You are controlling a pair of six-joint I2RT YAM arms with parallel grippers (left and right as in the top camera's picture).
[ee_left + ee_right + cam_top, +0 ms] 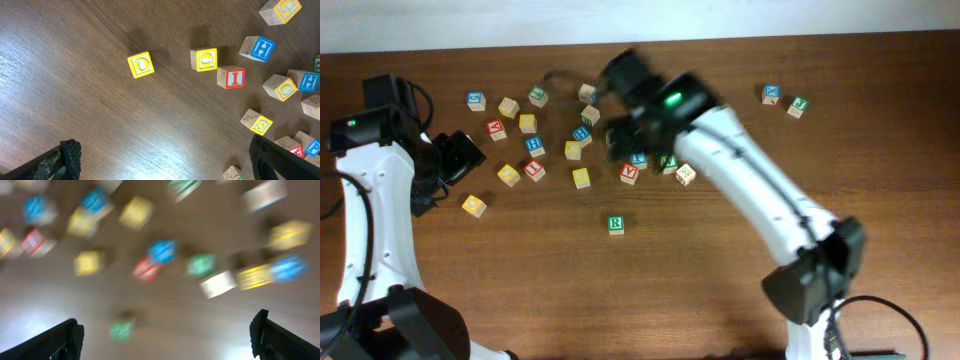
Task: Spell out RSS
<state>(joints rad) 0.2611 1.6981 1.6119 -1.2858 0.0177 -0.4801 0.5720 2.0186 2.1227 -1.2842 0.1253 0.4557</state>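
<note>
On the dark, wood-grained bench (670,290), seen from overhead with a white strip of wall along the far edge, small letter blocks lie scattered. A green R block (615,224) sits alone nearer the robot, well apart from the cluster. The left pincer (458,155) hangs by the cluster's left edge, near a yellow block. The white right arm (750,190) reaches over the cluster's middle, its end blurred. In the left wrist view, the left pincer's black fingers (65,159) stand wide apart at the bottom corners, released, with only bare wood and one block between them. Beyond them lie a yellow O block (140,65), a second yellow block (204,59) touching a red I block (231,77), and a blue H block (260,48). The right wrist view is heavily blurred and no letter can be read. The right pincer (167,337) is spread open with nothing held, and a green block (121,329) lies on the brown surface between the fingers and the coloured smears of the cluster.
</note>
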